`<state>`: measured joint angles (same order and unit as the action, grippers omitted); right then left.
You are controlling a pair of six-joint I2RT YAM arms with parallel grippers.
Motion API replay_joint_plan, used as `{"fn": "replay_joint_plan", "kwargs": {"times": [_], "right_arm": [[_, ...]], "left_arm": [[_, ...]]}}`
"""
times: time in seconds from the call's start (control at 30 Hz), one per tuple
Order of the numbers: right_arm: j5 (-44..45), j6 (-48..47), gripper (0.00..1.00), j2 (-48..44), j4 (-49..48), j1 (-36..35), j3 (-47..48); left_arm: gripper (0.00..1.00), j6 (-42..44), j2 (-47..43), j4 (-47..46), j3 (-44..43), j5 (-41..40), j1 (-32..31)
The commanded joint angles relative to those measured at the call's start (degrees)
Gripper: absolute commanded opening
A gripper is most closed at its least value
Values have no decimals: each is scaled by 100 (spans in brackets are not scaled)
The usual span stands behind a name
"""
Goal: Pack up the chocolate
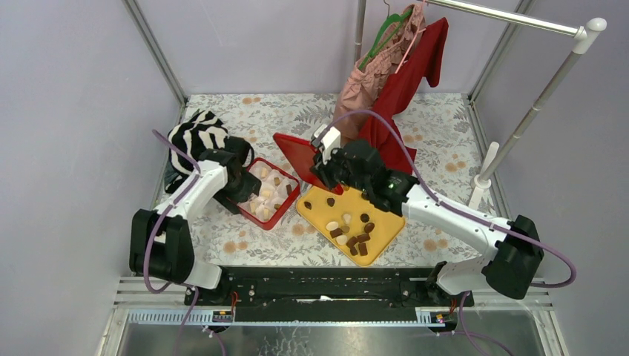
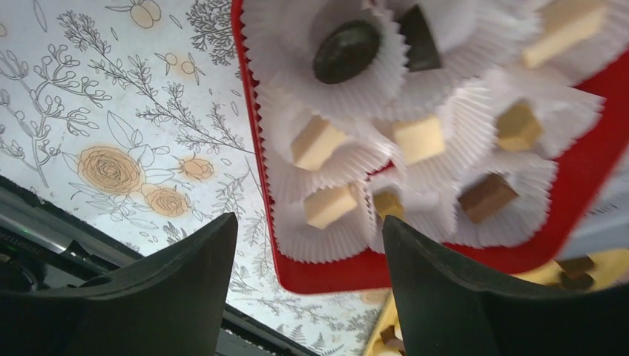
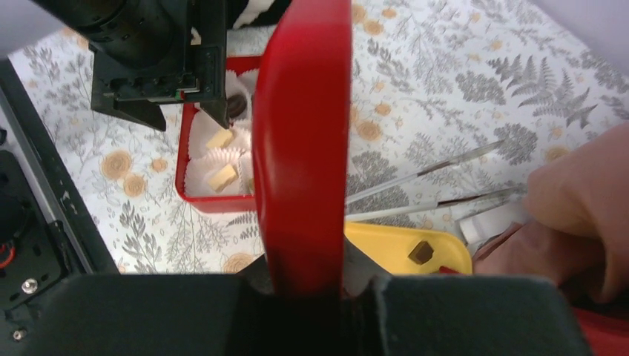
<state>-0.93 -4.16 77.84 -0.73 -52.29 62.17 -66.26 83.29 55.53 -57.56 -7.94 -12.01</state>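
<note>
Imo red box approx half full, chocolate still on tray — ur left gripper wide open, right gripper clamping the lid.

The table is covered with a pale cloth printed with grey ferns and orange flowers, and it runs from the black rail at the near edge to the back wall. Among the things resting directly on it are a zebra-striped black and white cloth bunched at the left rear, a red square box just right of that cloth, a yellow tray near the middle, set cornerwise with 1 corner close beside the box, and the white foot of a clothes rail at the right edge
</note>
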Motion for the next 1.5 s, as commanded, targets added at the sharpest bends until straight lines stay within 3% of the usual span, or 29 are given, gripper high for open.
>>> {"fn": "replay_joint_plan", "kwargs": {"times": [0.0,0.2,0.3,0.5,0.63,0.77,0.93,1.1,1.2,1.37,1.47], "right_arm": [[-564,98,0,-83,-95,353,746],[-1833,1347,0,285,126,981,1426],[-2886,2078,0,727,128,1282,1908],[-4996,2960,0,1924,491,1663,2969],[-6043,3580,0,2849,661,1678,3687],[-6638,4773,0,3448,-445,1670,3796],[-7226,6719,0,4092,-2557,1675,3833],[-7320,8126,0,4489,-4230,1678,3710],[-7293,8348,0,4584,-4510,1670,3650],[-7219,8177,0,4577,-4299,1678,3484],[-6969,7519,0,4408,-3451,1678,3311]], "left_arm": [[79,290,-372,690,-684,-359,-29],[80,1553,-840,594,-1826,-453,198],[87,2114,-1126,98,-1895,-151,716],[95,2288,-1524,112,-1724,-120,1859],[97,2438,-1538,-5,-1583,1260,2639],[97,2559,-1694,-824,-1130,2744,2688],[98,2411,-1881,-2021,-299,4741,2669],[98,2289,-2289,-2540,293,5383,2685],[98,2038,-2403,-2947,632,5850,2681],[97,2408,-2393,-1932,282,4687,2795],[96,2221,-2327,-1375,20,3614,2968]]}}
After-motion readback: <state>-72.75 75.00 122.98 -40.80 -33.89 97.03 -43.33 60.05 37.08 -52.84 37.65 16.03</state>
